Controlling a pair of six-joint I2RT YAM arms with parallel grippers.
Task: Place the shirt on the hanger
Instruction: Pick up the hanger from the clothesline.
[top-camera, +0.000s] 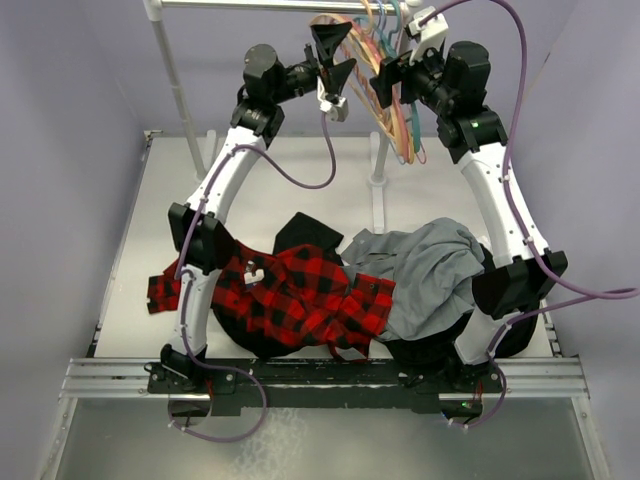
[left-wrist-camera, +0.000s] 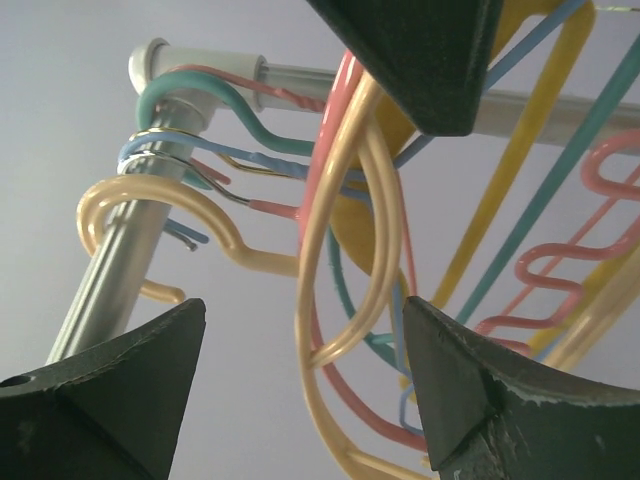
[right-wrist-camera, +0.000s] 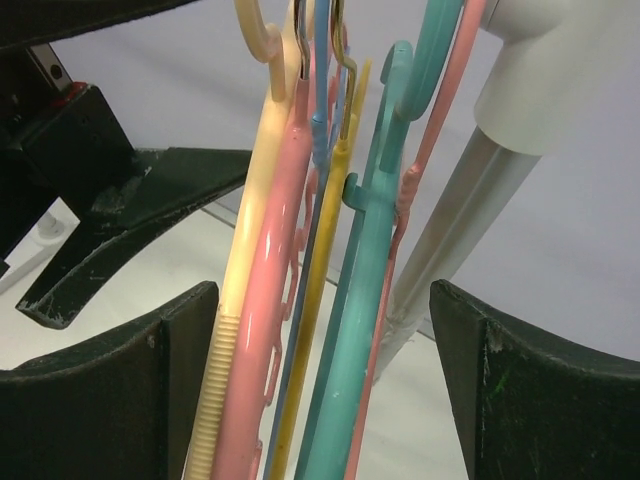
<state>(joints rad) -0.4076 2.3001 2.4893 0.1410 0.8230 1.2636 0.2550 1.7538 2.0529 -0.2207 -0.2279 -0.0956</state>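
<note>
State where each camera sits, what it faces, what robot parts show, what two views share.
Top external: above, behind; faces down at red-and-black plaid flannel shirt; both arms.
Left wrist: faces up at silver metal rail; left end effector.
Right wrist: faces pale tan plastic hanger; right end effector.
Shared: that hanger, both wrists.

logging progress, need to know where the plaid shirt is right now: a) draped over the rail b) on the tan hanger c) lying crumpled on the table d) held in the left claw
c: the plaid flannel shirt lies crumpled on the table beside the grey garment, while the left claw and right claw are both up among the hangers, away from it.
</note>
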